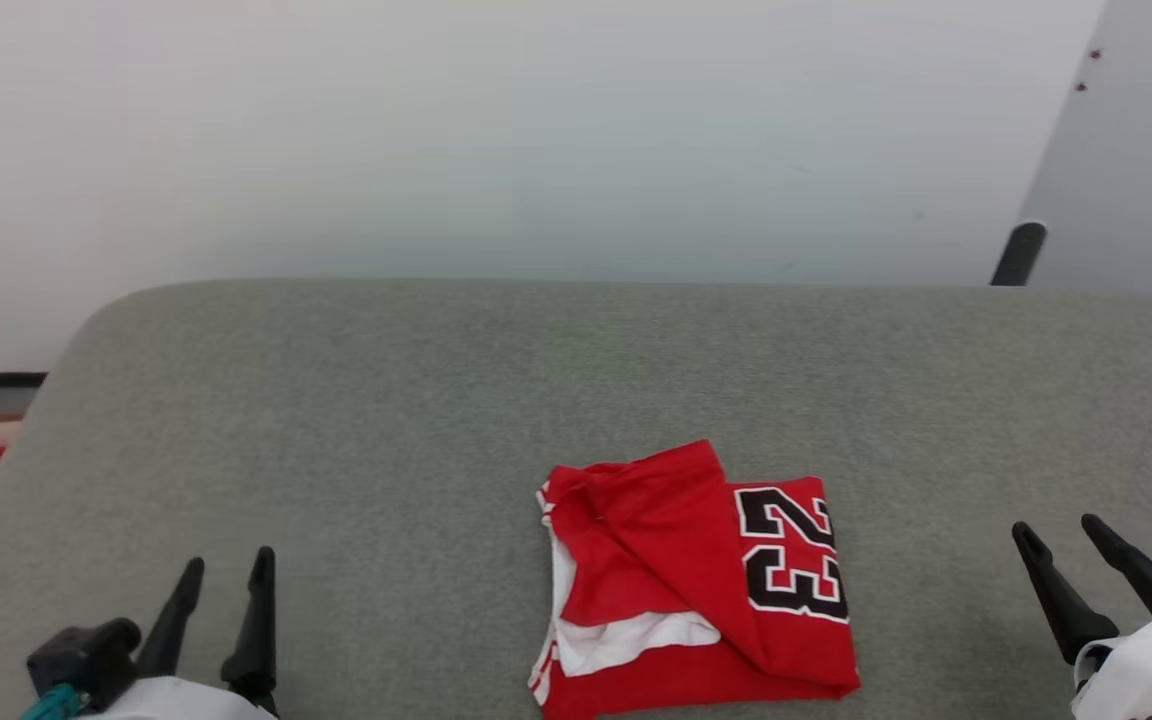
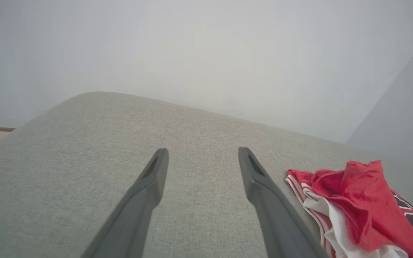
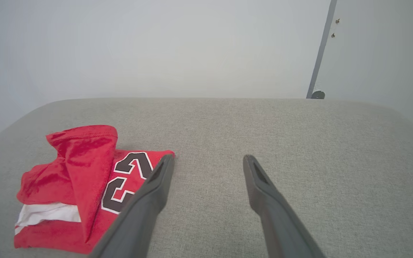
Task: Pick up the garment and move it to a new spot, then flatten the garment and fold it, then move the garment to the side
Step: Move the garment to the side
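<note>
on a padded grey table [image 1: 386, 400] against a pale wall, the garment [image 1: 696, 590], a red jersey with a black-and-white "23", lies near the front edge, roughly in the middle. it is doubled over into a loose packet, one red flap turned back beside the number and a white sleeve showing beneath. the robot's left hand [image 1: 229, 560] waits well off to one side and its right hand [image 1: 1056, 527] somewhat nearer on the other. both have their fingers spread wide with nothing between them, and neither touches the cloth. the folding looks largely done, if untidy, so the step in hand appears to be the last one: shifting the bundle aside. that would call for a hand to come in low at an edge, pinch all the layers together, and move them without spilling the loose flap open.
</note>
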Motion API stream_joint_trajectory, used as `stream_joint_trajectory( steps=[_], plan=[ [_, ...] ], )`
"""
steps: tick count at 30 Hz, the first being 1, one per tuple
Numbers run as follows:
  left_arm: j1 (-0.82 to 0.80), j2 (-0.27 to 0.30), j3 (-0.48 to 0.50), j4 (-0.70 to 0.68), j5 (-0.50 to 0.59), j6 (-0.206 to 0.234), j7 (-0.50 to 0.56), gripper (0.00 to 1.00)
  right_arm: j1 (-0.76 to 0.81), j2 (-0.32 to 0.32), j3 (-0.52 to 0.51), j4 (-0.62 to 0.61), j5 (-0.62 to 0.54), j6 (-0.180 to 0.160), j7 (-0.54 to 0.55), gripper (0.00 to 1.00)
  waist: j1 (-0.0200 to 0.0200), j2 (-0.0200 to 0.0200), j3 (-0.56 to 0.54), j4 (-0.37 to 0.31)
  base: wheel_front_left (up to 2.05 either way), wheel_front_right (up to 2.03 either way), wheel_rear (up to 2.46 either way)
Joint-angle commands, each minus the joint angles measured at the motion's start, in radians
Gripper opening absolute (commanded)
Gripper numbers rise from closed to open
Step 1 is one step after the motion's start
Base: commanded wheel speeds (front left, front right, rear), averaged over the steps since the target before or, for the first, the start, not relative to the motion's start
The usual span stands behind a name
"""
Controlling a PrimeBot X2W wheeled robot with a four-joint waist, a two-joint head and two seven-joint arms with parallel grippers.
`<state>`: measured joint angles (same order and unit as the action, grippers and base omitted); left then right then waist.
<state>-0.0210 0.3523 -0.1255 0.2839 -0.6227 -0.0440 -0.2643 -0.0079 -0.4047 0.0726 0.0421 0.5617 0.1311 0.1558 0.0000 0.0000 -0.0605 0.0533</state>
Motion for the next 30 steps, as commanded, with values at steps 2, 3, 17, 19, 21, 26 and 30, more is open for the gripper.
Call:
stream_joint_trajectory(
  steps=[2,3,17,19,21,26,30],
  plan=[
    [0.002,-0.004,0.02,-0.016,0.019,0.007,0.001,1.0,0.006,0.005,0.006,0.005,0.01,-0.001,0.017,1.0,0.0,0.0,0.003,0.045,0.0,0.0,0.0],
    [0.009,-0.007,0.026,-0.021,0.024,0.007,0.001,1.0,0.004,0.008,0.009,0.008,0.012,-0.001,0.026,1.0,0.0,0.0,0.004,0.056,0.0,0.0,0.0],
    [0.041,-0.044,0.03,-0.062,0.062,0.01,0.001,1.0,-0.056,0.001,0.064,0.085,0.029,-0.001,0.155,1.0,0.0,0.0,0.05,0.194,0.0,0.0,0.0],
    [0.033,-0.051,0.025,-0.066,0.065,0.011,0.001,1.0,-0.072,-0.005,0.068,0.096,0.03,-0.001,0.17,1.0,0.0,0.0,0.07,0.209,0.0,0.0,0.0],
    [0.021,-0.06,0.02,-0.068,0.069,0.009,0.001,1.0,-0.079,-0.005,0.072,0.11,0.027,-0.001,0.191,1.0,0.0,0.0,0.088,0.222,0.0,0.0,0.0],
    [-0.003,-0.082,0.014,-0.067,0.078,0.002,0.001,1.0,-0.107,-0.003,0.067,0.145,0.026,-0.001,0.254,1.0,0.0,0.0,0.126,0.246,0.0,0.0,0.0],
    [-0.023,-0.099,0.008,-0.06,0.086,-0.008,0.001,1.0,-0.124,0.003,0.059,0.171,0.032,-0.001,0.304,1.0,0.0,0.0,0.154,0.262,0.0,0.0,0.0]
  ],
)
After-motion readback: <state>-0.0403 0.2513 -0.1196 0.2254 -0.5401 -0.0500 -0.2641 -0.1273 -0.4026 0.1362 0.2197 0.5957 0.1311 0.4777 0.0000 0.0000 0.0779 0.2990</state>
